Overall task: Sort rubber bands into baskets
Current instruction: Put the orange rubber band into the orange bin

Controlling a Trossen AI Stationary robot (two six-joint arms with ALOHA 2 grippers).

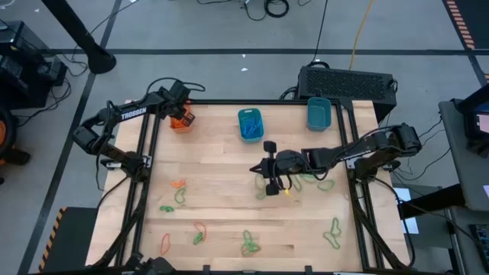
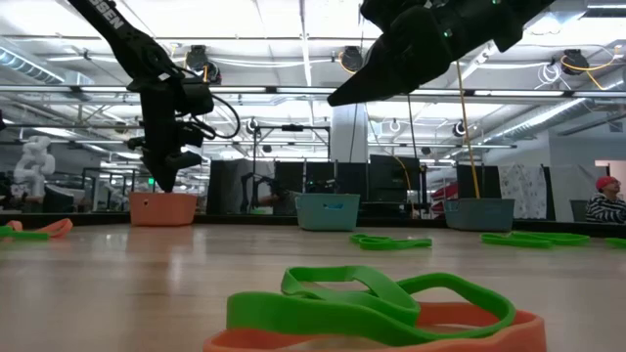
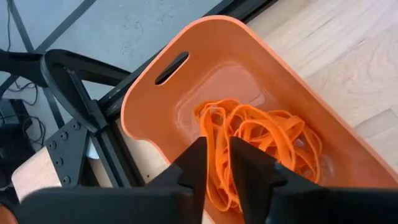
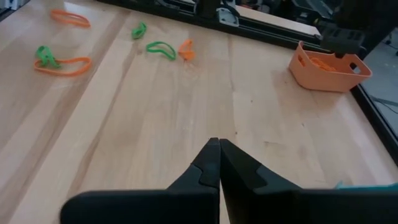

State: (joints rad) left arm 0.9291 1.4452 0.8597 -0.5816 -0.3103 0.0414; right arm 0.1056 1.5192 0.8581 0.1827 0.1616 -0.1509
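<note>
Left hand [image 3: 216, 163], fingers slightly parted, empty, hangs over orange basket [image 1: 182, 121], upper left. Right hand [image 4: 219, 163] closed, empty, mid-table [image 1: 221, 183].

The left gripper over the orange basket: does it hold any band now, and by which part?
Nothing is held. The left gripper stands slightly open above the orange basket; the orange bands lie loose inside.

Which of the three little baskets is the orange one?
The orange plastic basket at the table's far left corner, under the left arm. The other two baskets are teal-blue.
</note>
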